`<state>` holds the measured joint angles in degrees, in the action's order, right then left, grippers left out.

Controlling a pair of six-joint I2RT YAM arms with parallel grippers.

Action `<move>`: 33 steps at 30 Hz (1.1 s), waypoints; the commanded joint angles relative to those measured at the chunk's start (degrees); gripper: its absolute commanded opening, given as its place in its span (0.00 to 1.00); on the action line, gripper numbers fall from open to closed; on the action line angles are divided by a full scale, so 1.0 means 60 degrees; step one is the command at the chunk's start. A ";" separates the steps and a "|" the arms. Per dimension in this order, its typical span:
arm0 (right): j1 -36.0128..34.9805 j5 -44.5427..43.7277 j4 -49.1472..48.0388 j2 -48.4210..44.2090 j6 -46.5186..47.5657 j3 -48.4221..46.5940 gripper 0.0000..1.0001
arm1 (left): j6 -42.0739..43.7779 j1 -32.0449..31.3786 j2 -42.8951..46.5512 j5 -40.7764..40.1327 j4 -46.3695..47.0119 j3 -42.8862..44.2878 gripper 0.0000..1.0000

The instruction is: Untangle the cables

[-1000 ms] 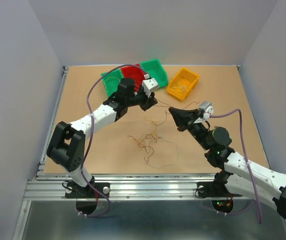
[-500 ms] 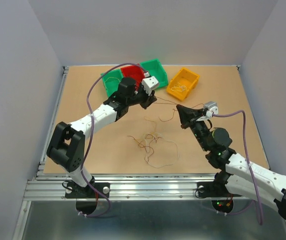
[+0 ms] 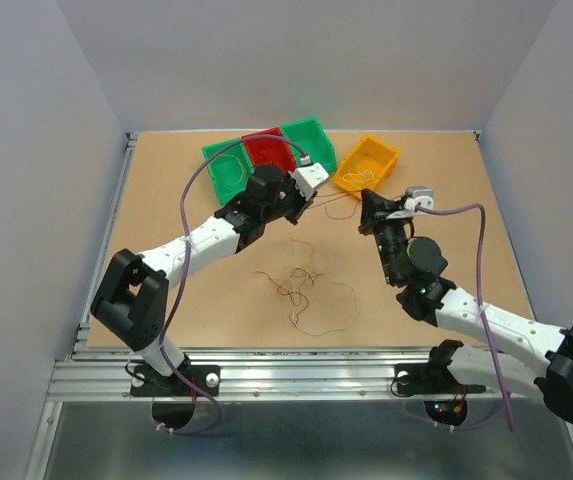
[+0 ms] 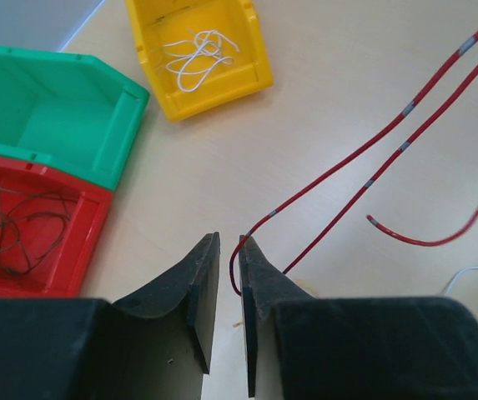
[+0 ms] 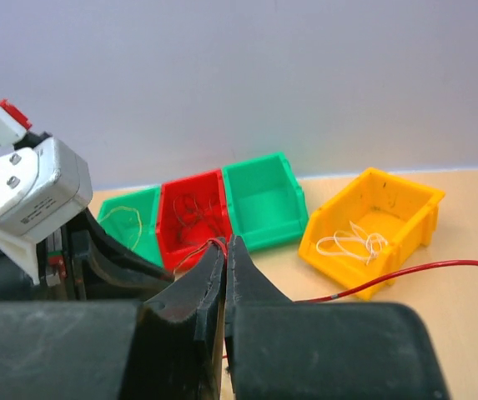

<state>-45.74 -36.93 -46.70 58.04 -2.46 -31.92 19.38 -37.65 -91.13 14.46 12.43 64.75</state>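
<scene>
Cables [image 3: 306,290] in brown, beige and orange lie as a loose tangle of loops at the middle of the counter [image 3: 436,160] in the top view, below the two pincers and apart from both. Above the tangle, toward the upper middle of that frame, we see one red cable [image 4: 407,107] strung between the arms.

Our left pincer [image 4: 229,237] stands with its jaws a narrow gap apart. The bend of the red cable sits in that gap, hooked round the tip of the right-hand finger in the wrist view. Two strands run from there to the upper right of the frame, and a free end curls at the right.

Our right pincer [image 5: 228,242] is closed, fingertips pressed together, with a short piece of the red cable pinched at the very tip. More of the red cable runs off to the right edge of that view.

Along the far side of the counter we see four bins in a row:
- At the left, a green bin [image 3: 211,160] holds a yellowish cable [image 3: 228,168].
- Next, a red bin [image 4: 97,237] holds dark brown cables [image 4: 13,229].
- A second green bin [image 4: 126,137] follows.
- A yellow bin [image 4: 222,93], set a little apart to the right, holds a coiled white cable [image 4: 193,57].

In the top view the left pincer is just beside the red and second green bins, and the right pincer is near the yellow bin.
</scene>
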 commanded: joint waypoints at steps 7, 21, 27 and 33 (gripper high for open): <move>0.0137 0.1684 0.4850 -0.0430 -0.1465 -0.3247 0.00 | 0.0331 0.0284 -0.0719 -0.1648 -0.0943 0.0237 0.26; 0.0152 0.3989 0.3216 -0.2934 -0.2168 -0.1581 0.01 | 0.0110 0.0665 -0.1013 -0.0084 -0.1514 0.0620 0.26; 0.0152 0.1849 0.0157 -0.2907 -0.2563 -0.0454 0.01 | 0.0125 0.0635 -0.0851 0.0431 -0.1602 0.0604 0.26; 0.0152 0.0532 -0.2495 -0.2102 -0.2623 0.0149 0.01 | 0.0257 0.0606 -0.0807 0.0856 -0.1690 0.0575 0.26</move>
<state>-44.71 -24.82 -32.40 45.28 -17.34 -30.00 18.35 -36.93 -95.61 23.83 9.13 69.49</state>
